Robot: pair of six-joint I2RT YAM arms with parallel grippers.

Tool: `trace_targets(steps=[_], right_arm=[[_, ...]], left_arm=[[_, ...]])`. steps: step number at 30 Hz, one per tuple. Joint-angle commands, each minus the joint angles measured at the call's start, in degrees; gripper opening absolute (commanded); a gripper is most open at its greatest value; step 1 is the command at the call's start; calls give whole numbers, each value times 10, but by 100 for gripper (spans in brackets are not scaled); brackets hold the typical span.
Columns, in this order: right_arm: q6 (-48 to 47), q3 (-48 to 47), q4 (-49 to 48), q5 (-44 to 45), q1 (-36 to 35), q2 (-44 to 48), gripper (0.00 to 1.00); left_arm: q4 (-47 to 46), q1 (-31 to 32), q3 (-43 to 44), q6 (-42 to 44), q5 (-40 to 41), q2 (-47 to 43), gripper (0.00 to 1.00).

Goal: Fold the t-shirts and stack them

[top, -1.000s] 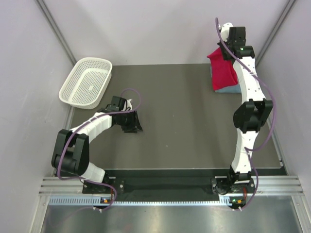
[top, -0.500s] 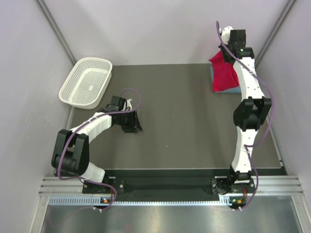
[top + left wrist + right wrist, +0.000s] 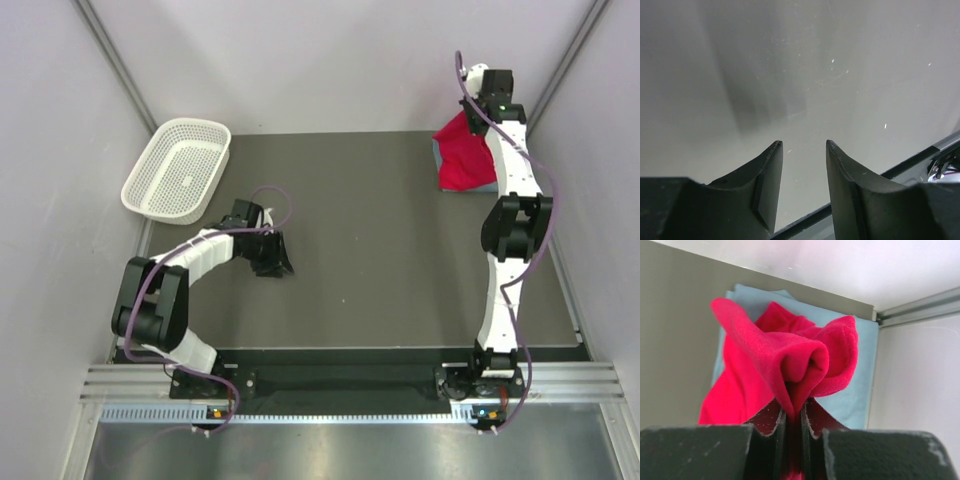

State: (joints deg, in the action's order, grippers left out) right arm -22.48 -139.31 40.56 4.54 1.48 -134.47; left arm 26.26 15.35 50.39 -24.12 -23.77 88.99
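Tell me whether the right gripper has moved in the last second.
Yes. The right gripper, clamping the red shirt, shifted rightward toward the side wall.

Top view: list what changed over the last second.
The right gripper, still shut on the red shirt, swung right toward the far right corner, carrying the shirt with it over the blue shirt. Nothing was grabbed or released. The blue shirt, basket and open left gripper stayed put.
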Motion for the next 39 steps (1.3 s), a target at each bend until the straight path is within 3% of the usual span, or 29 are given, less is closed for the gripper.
trace_targets(steps=[1, 23, 39], right_arm=[[2, -37, -51, -9, 19, -10, 0], [2, 3, -207, 13, 57, -86, 0], [-6, 12, -227, 39, 85, -128, 0]], left_arm=[[-7, -3, 23, -3, -8, 10, 45], [29, -3, 80, -1, 14, 86, 44], [42, -1, 117, -18, 14, 138, 44]])
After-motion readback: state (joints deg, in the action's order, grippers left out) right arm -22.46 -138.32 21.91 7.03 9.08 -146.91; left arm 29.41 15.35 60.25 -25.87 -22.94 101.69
